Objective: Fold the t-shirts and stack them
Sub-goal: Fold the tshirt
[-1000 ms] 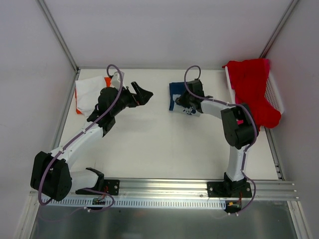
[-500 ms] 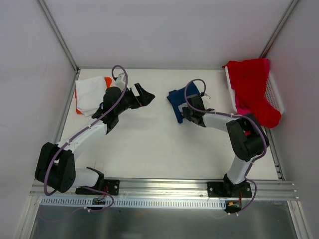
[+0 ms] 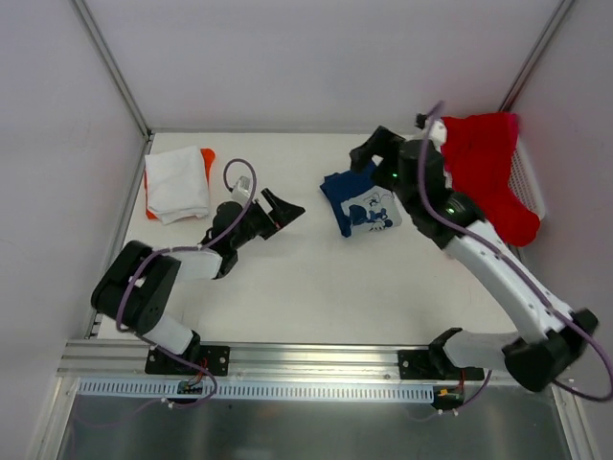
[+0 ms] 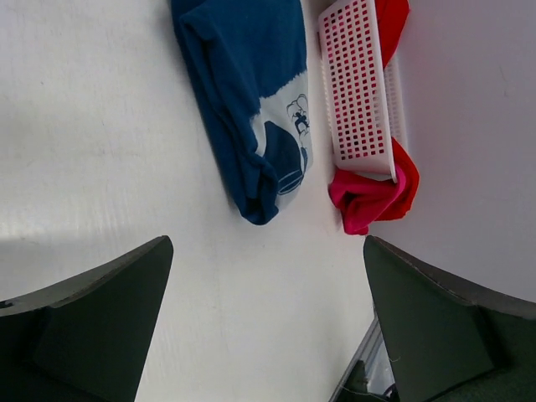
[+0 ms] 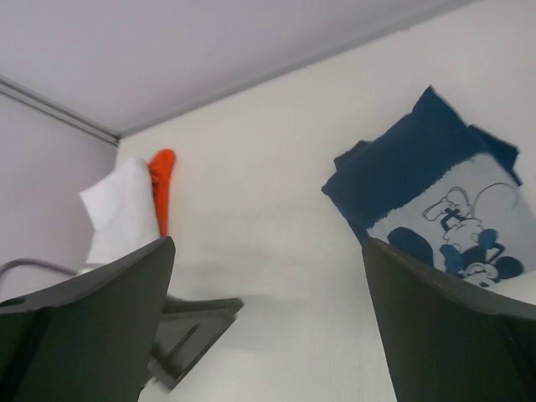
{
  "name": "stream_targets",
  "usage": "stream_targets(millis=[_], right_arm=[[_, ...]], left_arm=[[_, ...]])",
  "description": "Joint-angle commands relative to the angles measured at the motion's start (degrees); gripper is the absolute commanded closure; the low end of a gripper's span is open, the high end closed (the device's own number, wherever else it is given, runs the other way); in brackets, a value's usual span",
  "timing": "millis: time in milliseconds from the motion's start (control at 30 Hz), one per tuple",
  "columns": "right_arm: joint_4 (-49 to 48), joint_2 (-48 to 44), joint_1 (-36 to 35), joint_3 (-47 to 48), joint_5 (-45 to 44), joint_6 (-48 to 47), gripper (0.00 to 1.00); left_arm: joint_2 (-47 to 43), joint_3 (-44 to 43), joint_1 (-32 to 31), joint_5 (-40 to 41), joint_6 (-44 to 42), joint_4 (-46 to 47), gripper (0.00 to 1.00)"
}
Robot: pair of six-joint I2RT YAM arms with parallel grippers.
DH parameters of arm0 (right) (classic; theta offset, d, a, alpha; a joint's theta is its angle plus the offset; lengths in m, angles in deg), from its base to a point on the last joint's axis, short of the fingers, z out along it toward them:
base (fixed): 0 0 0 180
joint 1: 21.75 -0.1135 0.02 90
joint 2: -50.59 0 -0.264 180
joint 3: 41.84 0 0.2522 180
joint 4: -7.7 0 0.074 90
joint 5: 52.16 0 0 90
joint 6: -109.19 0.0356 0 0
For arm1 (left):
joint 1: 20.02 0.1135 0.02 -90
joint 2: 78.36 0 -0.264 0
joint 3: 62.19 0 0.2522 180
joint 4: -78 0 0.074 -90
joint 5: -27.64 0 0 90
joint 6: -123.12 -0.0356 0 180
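Your right hand [image 3: 370, 150] has let go. A second ago it was pressed shut, down on the navy t-shirt [image 3: 359, 206]; now it hangs spread above the shirt's far edge, holding nothing. The shirt lies folded mid-counter [image 3: 316, 278], white print up. Your left hand [image 3: 283, 205], spread and empty as before, has drawn back nearer, uncovering the white t-shirt [image 3: 175, 182] lying on the orange t-shirt [image 3: 208, 155] at far left. Count five shirts, one of each colour, and one basket [image 4: 356, 92]. The red t-shirt [image 3: 484, 172] drapes the basket. The left wrist view shows the pink t-shirt [image 4: 356, 201], bunched at the basket's end.
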Motion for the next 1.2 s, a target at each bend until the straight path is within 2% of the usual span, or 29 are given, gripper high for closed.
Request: stream_targets(millis=[0, 67, 100, 167, 200, 333, 600, 633, 767, 833, 1033, 1167], right_arm=[[12.4, -13.1, -0.3, -1.5, -5.4, -4.7, 0.01], [13.8, -18.6, -0.4, -4.2, -7.2, -4.6, 0.01], [14.1, -23.9, -0.4, -6.9, -7.7, -4.6, 0.00], [15.3, -28.8, -0.4, -8.7, -9.3, -4.3, 0.01], [17.3, -30.9, -0.4, -9.2, -9.9, -4.0, 0.01], [23.8, -39.5, -0.5, -8.9, -13.6, -3.8, 0.01], [29.6, -46.5, -0.4, -9.8, -16.6, -2.5, 0.00], [29.8, -46.8, -0.4, -9.9, -16.9, -2.3, 0.00], [30.6, -47.4, -0.4, -10.5, -17.4, -1.9, 0.01], [30.6, -47.6, -0.4, -10.7, -17.4, -1.7, 0.01], [29.5, -46.8, -0.4, -11.8, -17.0, -1.7, 0.01], [28.3, -46.3, -0.4, -13.5, -16.6, -1.0, 0.00]], left_arm=[[10.2, 1.1, -2.1, 0.0, 10.9, 20.9, 0.01], [16.5, -0.3, -4.0, 0.5, 15.7, 29.8, 0.01], [23.5, -1.1, -4.6, 0.6, 17.7, 33.1, 0.01], [30.5, -3.3, -6.4, 0.9, 23.3, 41.6, 0.01], [36.5, -6.2, -7.1, 0.8, 25.3, 43.4, 0.01], [43.3, -12.0, -9.9, 1.9, 27.3, 44.3, 0.01], [39.6, -22.6, -14.2, 4.1, 16.8, 21.6, 0.01], [39.1, -23.7, -14.4, 4.2, 16.0, 16.2, 0.01], [35.0, -28.1, -15.8, 9.5, 11.1, 2.2, 0.01], [33.2, -28.7, -16.3, 12.1, 8.3, -4.9, 0.01], [25.6, -24.4, -16.3, 21.7, 3.7, -11.9, 0.01], [21.2, -23.7, -16.3, 27.5, 1.5, -20.1, 0.01]])
